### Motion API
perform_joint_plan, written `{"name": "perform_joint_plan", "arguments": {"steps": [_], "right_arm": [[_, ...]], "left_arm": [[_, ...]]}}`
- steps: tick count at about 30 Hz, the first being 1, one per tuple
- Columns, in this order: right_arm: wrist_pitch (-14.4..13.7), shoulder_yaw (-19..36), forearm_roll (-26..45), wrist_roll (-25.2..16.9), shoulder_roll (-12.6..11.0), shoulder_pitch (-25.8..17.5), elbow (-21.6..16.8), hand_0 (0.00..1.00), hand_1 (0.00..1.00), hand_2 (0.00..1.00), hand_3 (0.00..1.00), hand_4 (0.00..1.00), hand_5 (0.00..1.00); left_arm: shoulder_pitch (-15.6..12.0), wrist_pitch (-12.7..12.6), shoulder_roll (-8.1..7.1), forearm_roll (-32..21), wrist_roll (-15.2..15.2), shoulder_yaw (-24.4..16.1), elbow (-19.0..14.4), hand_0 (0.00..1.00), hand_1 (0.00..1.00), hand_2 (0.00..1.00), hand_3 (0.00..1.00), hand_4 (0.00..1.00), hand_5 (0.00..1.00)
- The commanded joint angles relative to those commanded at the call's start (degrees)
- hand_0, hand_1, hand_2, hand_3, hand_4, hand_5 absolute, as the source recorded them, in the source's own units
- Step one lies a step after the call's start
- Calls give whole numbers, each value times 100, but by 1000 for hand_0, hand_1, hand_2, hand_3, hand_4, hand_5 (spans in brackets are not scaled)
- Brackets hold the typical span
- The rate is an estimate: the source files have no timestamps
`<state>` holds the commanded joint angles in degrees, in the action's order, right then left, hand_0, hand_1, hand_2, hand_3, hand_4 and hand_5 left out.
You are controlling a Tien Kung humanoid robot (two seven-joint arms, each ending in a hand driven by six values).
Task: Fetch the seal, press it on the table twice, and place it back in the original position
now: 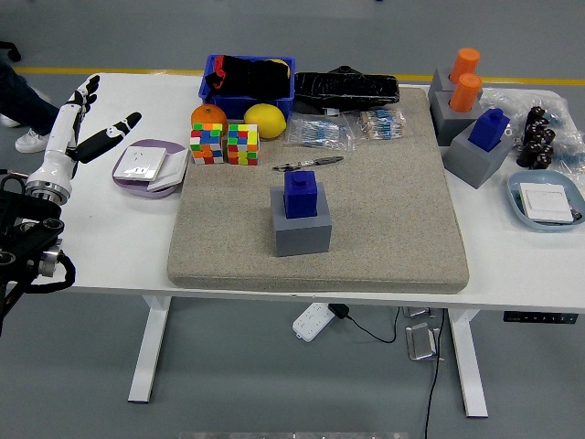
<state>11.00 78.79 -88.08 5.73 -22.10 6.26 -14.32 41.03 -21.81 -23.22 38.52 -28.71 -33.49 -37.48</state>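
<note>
On table, blue bin [212, 89] holds black items; dish [517, 203] holds white card.

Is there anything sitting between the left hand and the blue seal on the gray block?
Yes. The left hand is open at the table's left edge; the purple-rimmed box lies roughly between it and the blue seal.
</note>
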Motion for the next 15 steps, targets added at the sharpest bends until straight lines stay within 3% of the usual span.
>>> {"name": "perform_joint_plan", "arguments": {"steps": [5, 15], "right_arm": [[-4, -15, -21, 3, -11, 29, 9, 802, 712, 706, 666, 772, 560], [-7, -59, -30, 3, -39, 57, 8, 802, 711, 706, 666, 772, 560]], "left_arm": [[-16, 10, -118, 32, 35, -22, 35, 998, 998, 998, 988, 932, 450], [-19, 18, -152, 58, 71, -17, 47, 998, 998, 998, 986, 924, 435]]}}
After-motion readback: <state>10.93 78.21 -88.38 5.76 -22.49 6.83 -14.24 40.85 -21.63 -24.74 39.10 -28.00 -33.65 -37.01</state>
